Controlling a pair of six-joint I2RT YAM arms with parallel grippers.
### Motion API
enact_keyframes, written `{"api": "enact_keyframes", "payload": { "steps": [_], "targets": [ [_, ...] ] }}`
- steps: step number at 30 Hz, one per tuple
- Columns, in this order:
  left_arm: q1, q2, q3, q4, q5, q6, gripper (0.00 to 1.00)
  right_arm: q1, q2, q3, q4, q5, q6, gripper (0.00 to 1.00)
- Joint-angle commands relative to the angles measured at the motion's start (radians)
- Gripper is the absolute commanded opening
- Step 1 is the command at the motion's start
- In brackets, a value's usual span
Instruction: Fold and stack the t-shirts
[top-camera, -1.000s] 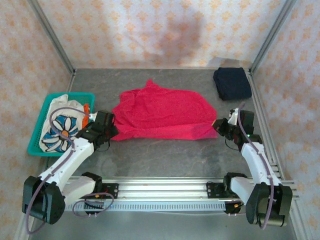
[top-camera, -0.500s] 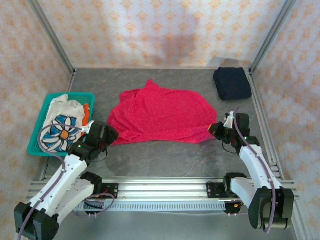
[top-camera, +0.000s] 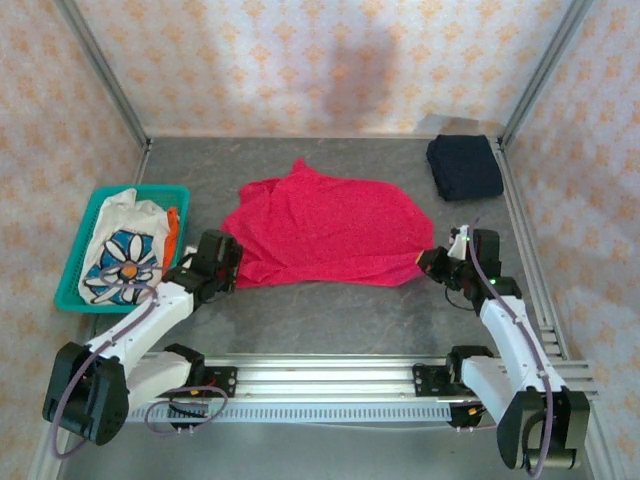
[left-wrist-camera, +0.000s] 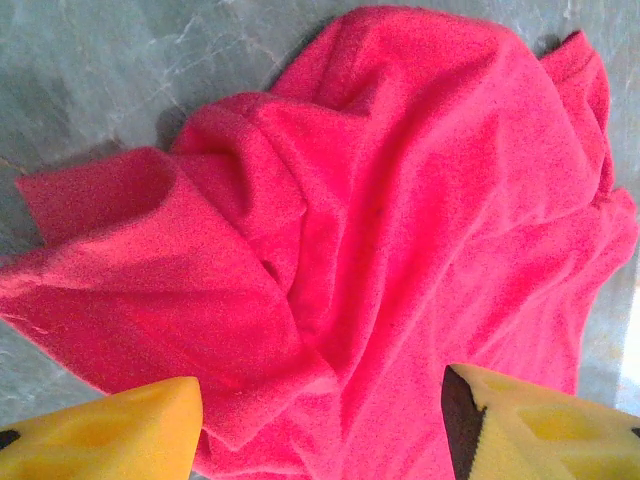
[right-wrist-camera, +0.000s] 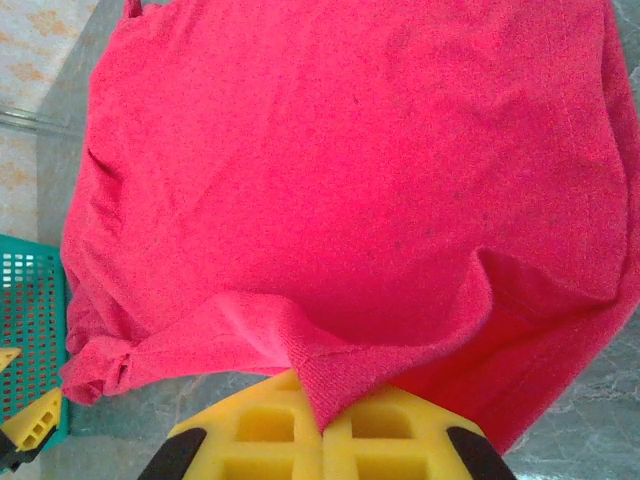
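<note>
Grey stone-look table top (top-camera: 330, 310) has free room in front of the bright red cloth t-shirt (top-camera: 325, 225), between its near hem and the silver aluminium rail (top-camera: 330, 372); the back strip by the patterned wall (top-camera: 320, 60) is open too. The red shirt lies spread mid-table, rumpled, with its near-left corner bunched into folds. Teal plastic basket (top-camera: 68, 292) sits at the left edge holding the white flower-print t-shirt (top-camera: 122, 258), crumpled, with an orange bit (top-camera: 172, 230) beside it that I can't identify. Dark navy folded t-shirt (top-camera: 464, 166) sits in the far right corner, well apart from the red one. My left gripper (top-camera: 228, 268) is at the red shirt's near-left corner. In the left wrist view its yellow fingers (left-wrist-camera: 110, 435) are spread apart, released, cloth lying under the gap. The tips are in view, hovering above the fabric. My right gripper (top-camera: 428, 262) is at the near-right corner, clenched. The right wrist view shows a hem fold pinched between the yellow pads (right-wrist-camera: 260, 440).
</note>
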Motion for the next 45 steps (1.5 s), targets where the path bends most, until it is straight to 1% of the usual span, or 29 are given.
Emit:
{"api": "enact_keyframes", "payload": {
  "steps": [1, 2, 3, 7, 9, 11, 13, 15, 19, 21, 25, 30, 31, 35, 38, 45],
  "targets": [
    [-0.008, 0.015, -0.019, -0.011, -0.006, -0.160, 0.65, 0.006, -0.012, 0.014, -0.029, 0.028, -0.009, 0.00],
    [-0.008, 0.010, -0.013, -0.048, -0.004, -0.173, 0.68, 0.005, -0.011, 0.017, -0.030, 0.029, -0.010, 0.00],
    [-0.008, 0.002, -0.011, -0.083, -0.004, -0.187, 0.69, 0.005, -0.010, 0.019, -0.032, 0.030, -0.011, 0.00],
    [-0.007, -0.043, -0.017, -0.139, 0.010, -0.217, 0.69, 0.005, -0.002, 0.023, -0.031, 0.033, -0.012, 0.00],
    [-0.008, -0.057, 0.004, -0.174, 0.013, -0.198, 0.69, 0.006, 0.001, 0.023, -0.029, 0.034, -0.009, 0.00],
    [-0.008, -0.056, 0.020, -0.207, 0.041, -0.197, 0.69, 0.006, 0.006, 0.023, -0.027, 0.034, -0.006, 0.00],
    [-0.008, -0.047, 0.011, -0.187, 0.077, -0.208, 0.70, 0.005, 0.009, 0.025, -0.027, 0.030, -0.005, 0.00],
    [-0.008, -0.029, -0.008, -0.138, 0.090, -0.222, 0.69, 0.006, 0.010, 0.023, -0.019, 0.031, -0.001, 0.00],
    [-0.006, 0.019, 0.000, -0.061, 0.071, -0.212, 0.65, 0.005, 0.011, 0.027, -0.016, 0.023, 0.004, 0.00],
    [-0.006, 0.055, 0.025, -0.066, 0.067, -0.200, 0.61, 0.005, 0.006, 0.029, -0.019, 0.023, 0.004, 0.00],
    [-0.003, 0.142, 0.012, 0.017, 0.114, -0.224, 0.60, 0.005, -0.001, 0.031, -0.019, 0.021, 0.006, 0.00],
    [0.000, 0.164, 0.035, 0.013, 0.056, -0.215, 0.51, 0.006, -0.012, 0.022, -0.024, 0.018, 0.011, 0.00],
    [0.004, 0.163, 0.046, -0.007, 0.043, -0.207, 0.47, 0.005, -0.014, 0.019, -0.024, 0.017, 0.011, 0.00],
    [0.013, 0.144, 0.067, -0.046, 0.015, -0.187, 0.22, 0.006, -0.014, 0.022, -0.027, 0.021, 0.008, 0.00],
    [0.014, 0.129, 0.074, -0.072, 0.005, -0.175, 0.00, 0.005, -0.011, 0.026, -0.021, 0.020, 0.012, 0.00],
    [0.019, 0.111, 0.058, -0.074, 0.004, -0.148, 0.00, 0.006, -0.008, 0.048, -0.023, 0.014, 0.013, 0.00]
  ]
}}
